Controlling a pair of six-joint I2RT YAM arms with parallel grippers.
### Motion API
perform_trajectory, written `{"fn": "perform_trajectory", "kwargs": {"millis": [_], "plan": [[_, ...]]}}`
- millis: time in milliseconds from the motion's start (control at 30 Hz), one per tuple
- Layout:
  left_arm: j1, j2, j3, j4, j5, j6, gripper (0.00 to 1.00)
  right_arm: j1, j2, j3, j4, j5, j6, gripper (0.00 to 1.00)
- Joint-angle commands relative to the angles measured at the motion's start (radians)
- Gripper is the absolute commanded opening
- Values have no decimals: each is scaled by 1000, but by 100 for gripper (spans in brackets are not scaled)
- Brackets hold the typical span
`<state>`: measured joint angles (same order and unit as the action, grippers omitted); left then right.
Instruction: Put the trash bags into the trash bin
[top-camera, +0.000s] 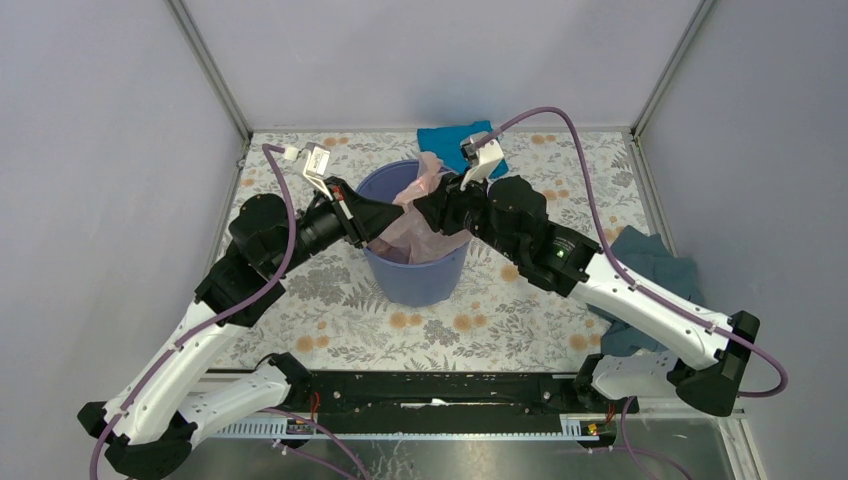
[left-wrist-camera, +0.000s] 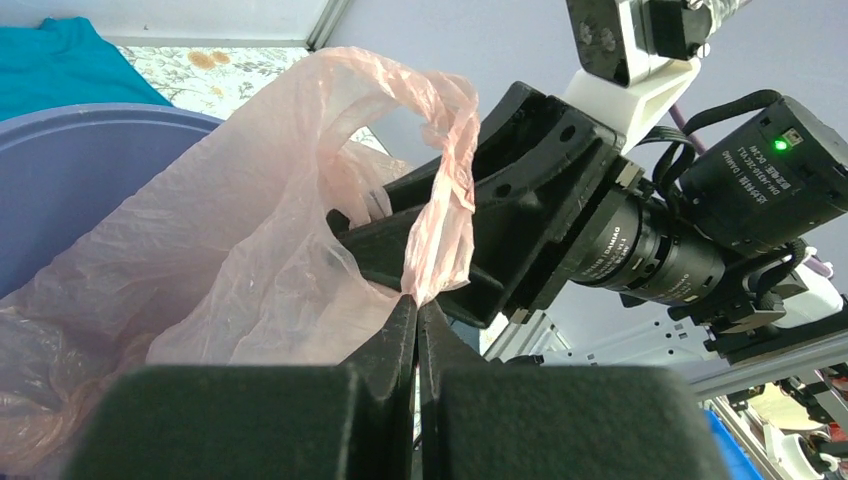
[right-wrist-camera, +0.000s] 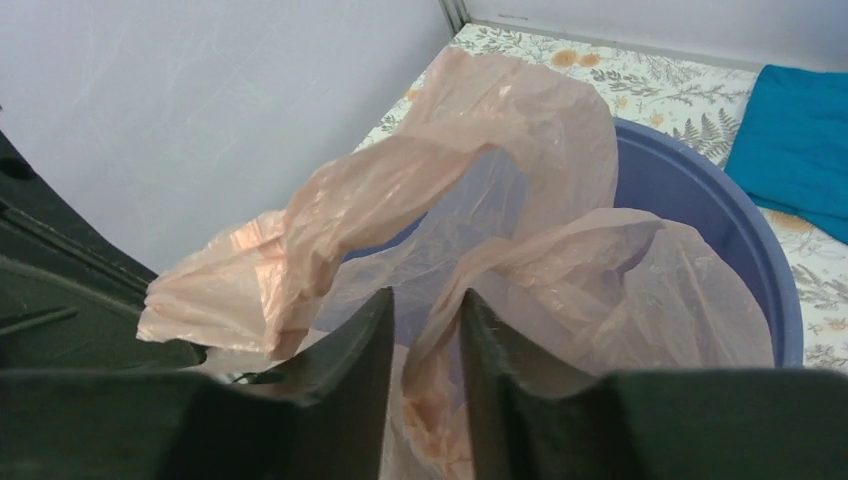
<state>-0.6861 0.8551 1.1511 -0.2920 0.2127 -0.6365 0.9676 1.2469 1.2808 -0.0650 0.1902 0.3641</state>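
The pink bag (top-camera: 410, 238) is being held partly inside the blue bin (top-camera: 420, 282). Its handle is being pinched by the left gripper (left-wrist-camera: 416, 310). Film is being straddled by the right gripper (right-wrist-camera: 425, 320), its fingers narrowly parted; whether it is gripped cannot be told.

This is looking like a robot lab cell. Grey panels (top-camera: 420, 50) are walling the floral-clothed table (top-camera: 500, 330) along its far and side edges.

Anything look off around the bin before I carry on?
Nothing is spilled or damaged. The trash bag sits bunched inside the trash bin, not tucked in fully: one handle loop pokes up above the rim, pinched by the left gripper.
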Motion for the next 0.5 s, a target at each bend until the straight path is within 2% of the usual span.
{"fn": "perform_trajectory", "kwargs": {"millis": [0,167,267,367,467], "plan": [[2,-25,6,-7,-63,-10,0,-2,-6,62,38,44,-38,29],[2,-86,-33,-147,-343,-1,0,-2,-69,81,-21,203,-105,13],[3,-109,-59,-251,-530,13,0,-8,-86,125,-109,307,-152,8],[3,-130,-76,-336,-620,0,0,-27,-112,129,-195,394,-168,3],[3,-181,-103,-366,-653,-37,0,-65,-177,66,-219,410,-162,3]]}}
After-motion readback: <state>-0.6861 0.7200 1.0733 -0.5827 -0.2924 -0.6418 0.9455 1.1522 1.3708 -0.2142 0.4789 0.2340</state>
